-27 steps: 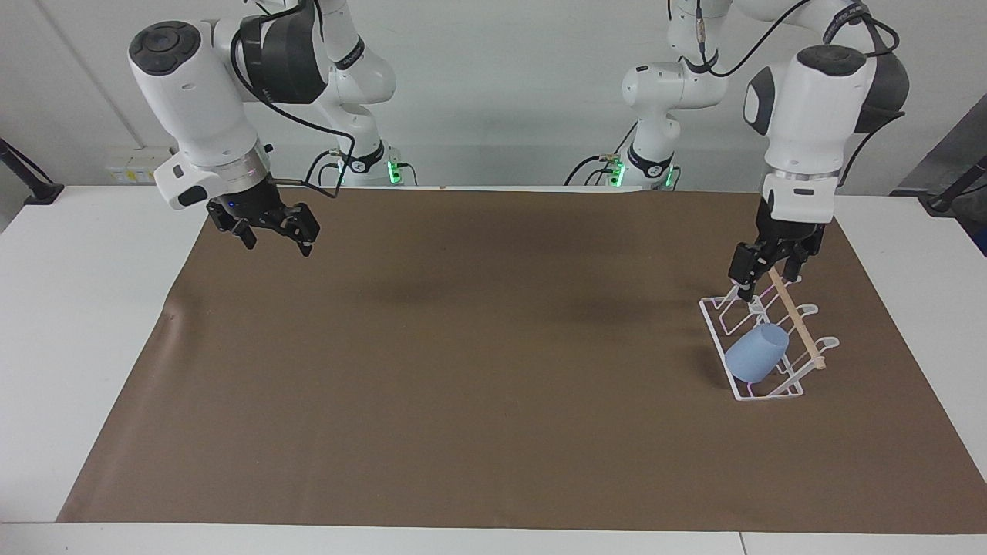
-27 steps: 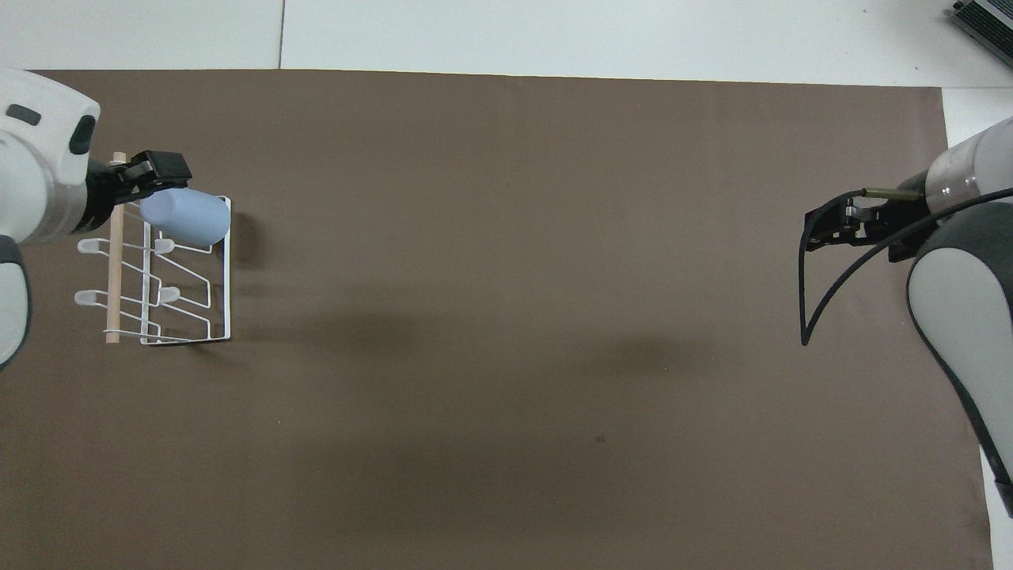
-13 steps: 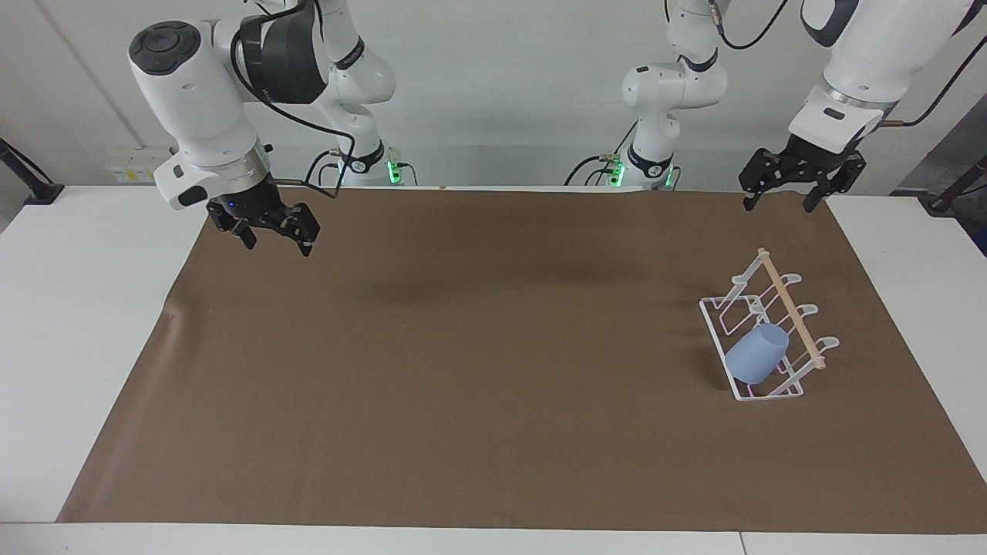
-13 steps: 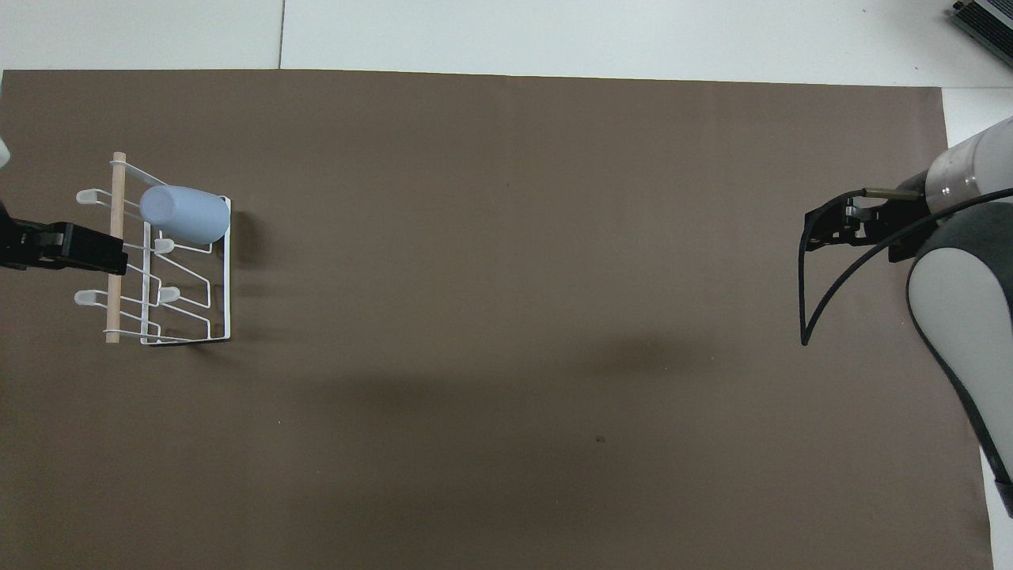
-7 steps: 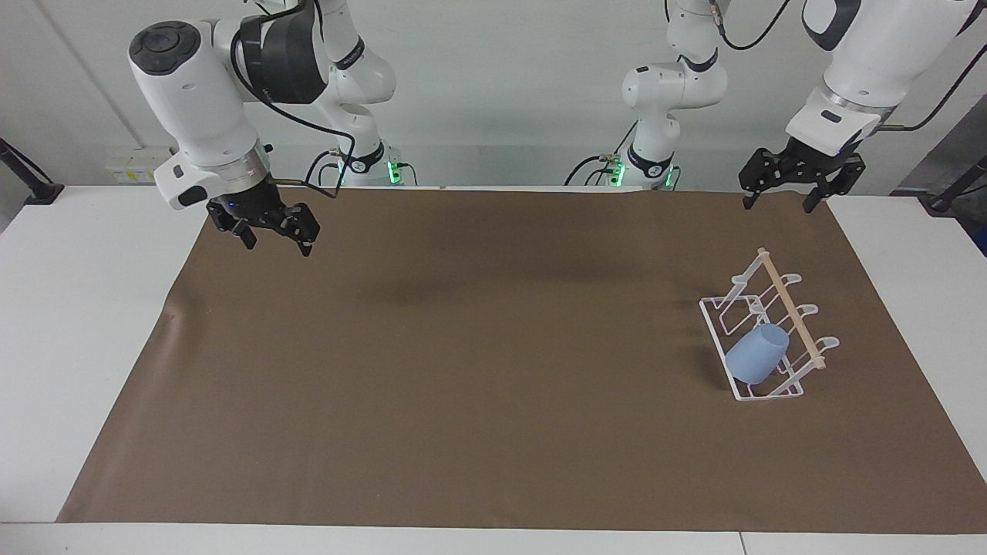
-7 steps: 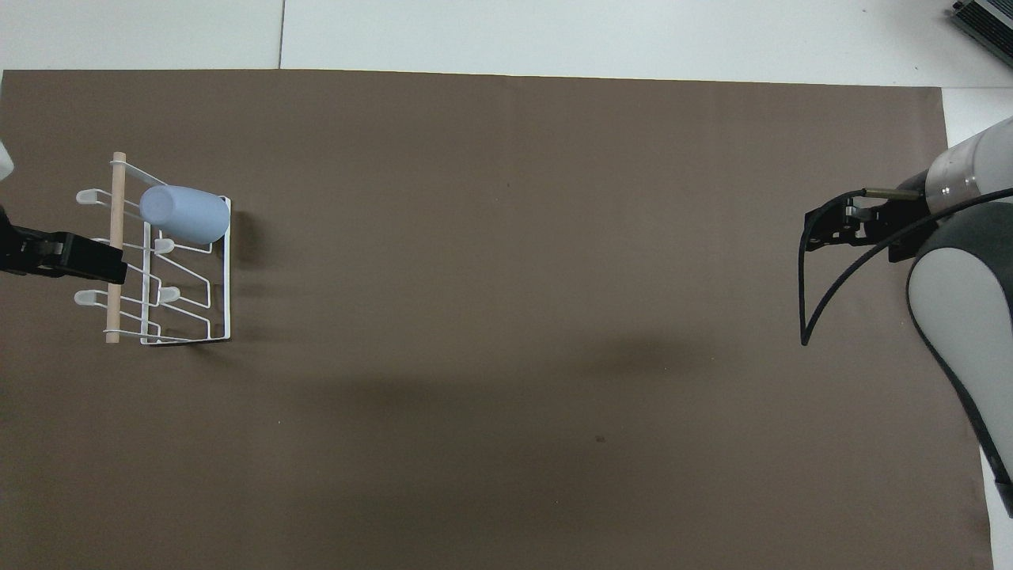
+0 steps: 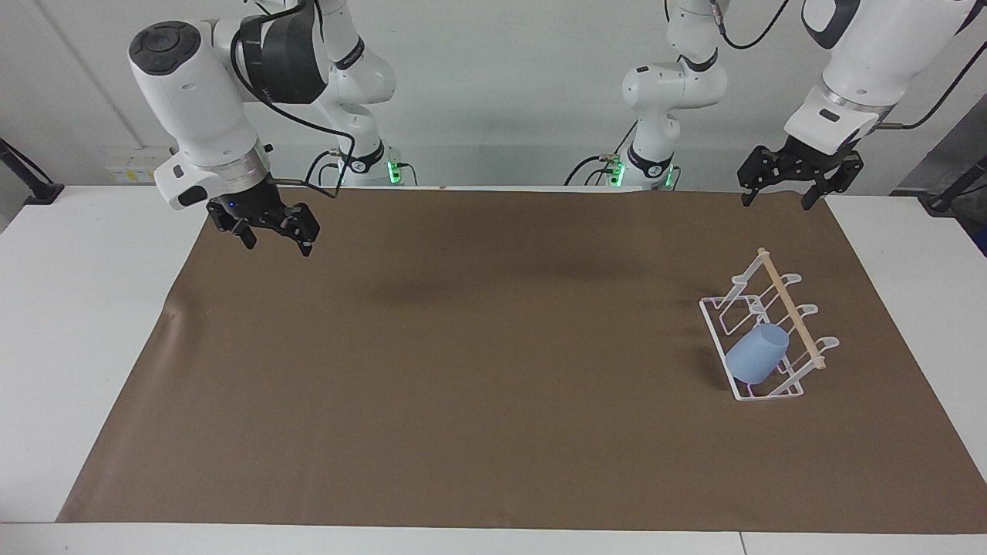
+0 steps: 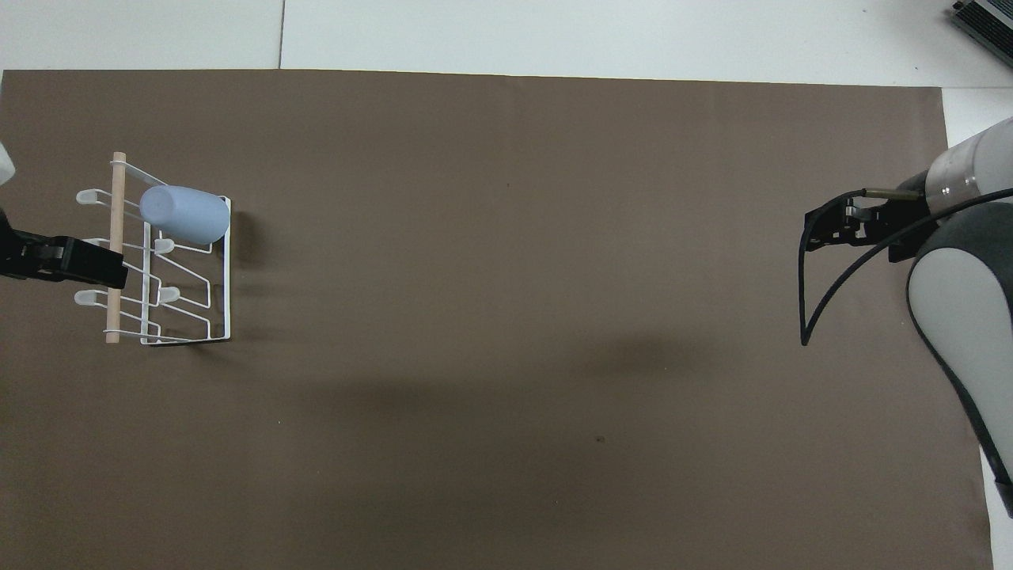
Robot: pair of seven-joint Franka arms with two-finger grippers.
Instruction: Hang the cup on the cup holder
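The light-blue cup (image 7: pixel 757 352) hangs tilted on a prong of the white wire cup holder (image 7: pixel 713 316), at the end of the rack farthest from the robots. It also shows in the overhead view (image 8: pixel 186 214), mouth toward the rack's base (image 8: pixel 228 277). The wooden dowel (image 7: pixel 790 308) runs across the rack's top. My left gripper (image 7: pixel 776 203) is open and empty, raised high over the mat's edge and well clear of the rack. My right gripper (image 7: pixel 277 243) is open and empty, waiting above the mat at the right arm's end.
A brown mat (image 7: pixel 493 370) covers most of the white table (image 7: pixel 85 308). The rack stands near the left arm's end of the mat. Nothing else lies on the mat.
Two seconds ago my left gripper was above the rack near the cup. It has risen up and away toward its base. The cup stays on the rack. The right arm is still.
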